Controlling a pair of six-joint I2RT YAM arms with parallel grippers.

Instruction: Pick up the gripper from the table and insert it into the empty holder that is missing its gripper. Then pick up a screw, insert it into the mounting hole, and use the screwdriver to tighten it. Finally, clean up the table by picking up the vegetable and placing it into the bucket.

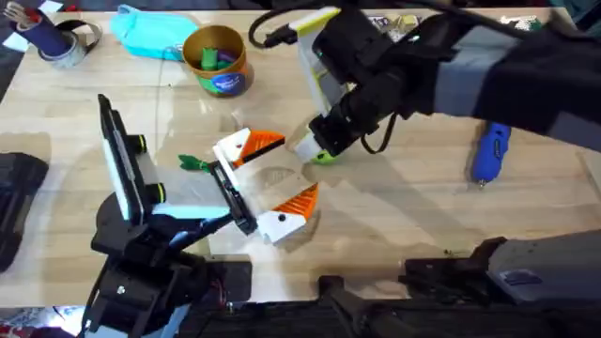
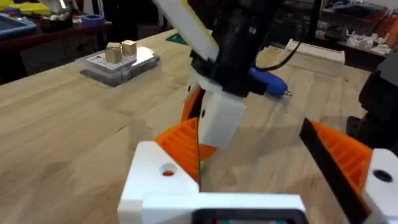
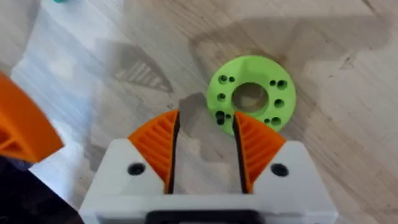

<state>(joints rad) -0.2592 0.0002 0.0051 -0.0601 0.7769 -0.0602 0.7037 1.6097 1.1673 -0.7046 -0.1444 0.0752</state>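
Right gripper (image 3: pixel 204 146) fingers were apart above the lime-green disc (image 3: pixel 250 99); left gripper (image 1: pixel 270 180) fingers were apart too. The disc could be nudged aside.

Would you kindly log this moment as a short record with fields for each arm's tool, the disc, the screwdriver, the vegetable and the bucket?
left tool: fingers wide open, raised over the table at centre
right tool: fingers open, hovering at the green disc's edge
green disc: flat on the table, not gripped
screwdriver: lying on the table, at the right of the overhead view
vegetable: on the table beside the left tool
bucket: upright at the far side, items inside
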